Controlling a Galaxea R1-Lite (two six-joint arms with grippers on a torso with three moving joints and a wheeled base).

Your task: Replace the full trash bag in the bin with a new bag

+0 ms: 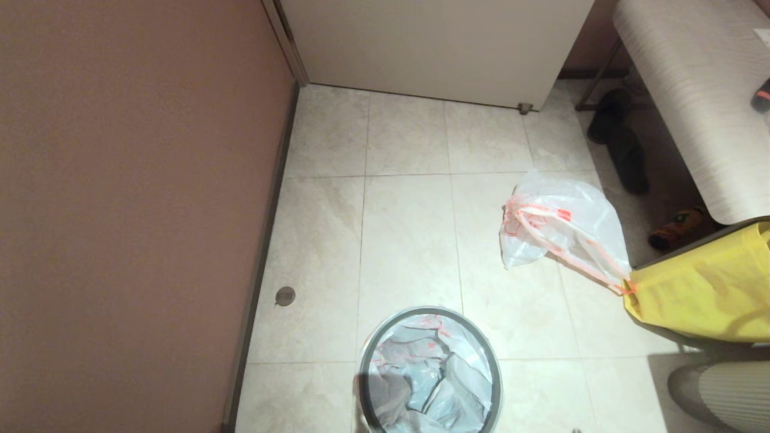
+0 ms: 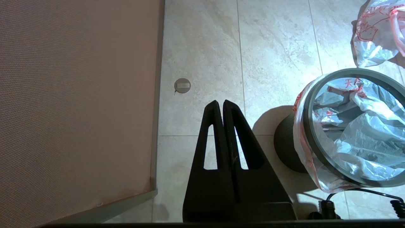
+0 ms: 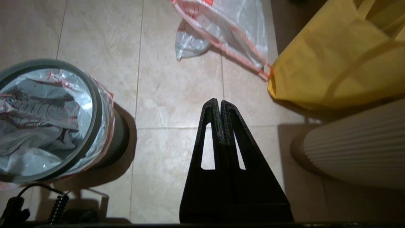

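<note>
Left tool (image 2: 220,103), right tool (image 3: 217,101): closed, empty.

The left pincer (image 2: 220,103) points down toward the floor, its two black tapered fingers (image 2: 211,133) pressed flat together along their length, tips meeting with no gap between them; it grips nothing and touches nothing. The right pincer (image 3: 216,101) hangs in the same pose, its fingers (image 3: 232,133) likewise closed tip to tip, empty and clear of any contact; both are seen only from their own wrist cameras, and neither arm nor pincer reaches into the head view.
</note>
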